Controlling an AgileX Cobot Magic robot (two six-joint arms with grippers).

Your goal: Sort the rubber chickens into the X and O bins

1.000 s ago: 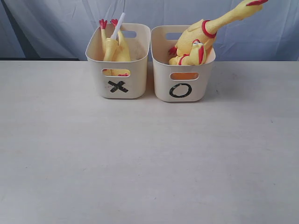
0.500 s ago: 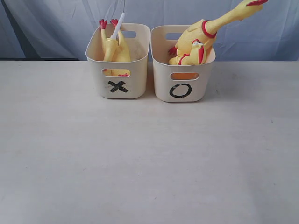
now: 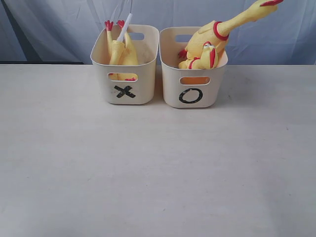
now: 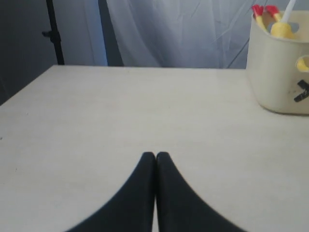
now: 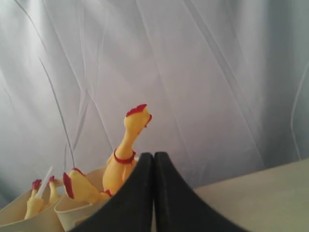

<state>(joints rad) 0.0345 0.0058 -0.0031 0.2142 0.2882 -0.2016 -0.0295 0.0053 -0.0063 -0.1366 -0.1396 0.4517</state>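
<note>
As before, rubber chickens (image 3: 205, 47) in X bin (image 3: 145, 89) and O bin (image 3: 211, 89)

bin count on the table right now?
2. X bin on the left of the exterior view, O bin close beside it on the right. No sign of another hidden.

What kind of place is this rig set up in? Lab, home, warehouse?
Probably a staged lab or test bench: plain pale table, draped cloth backdrop, black stand off to one side, and hand-marked X bin and O bin holding rubber chickens.
</note>
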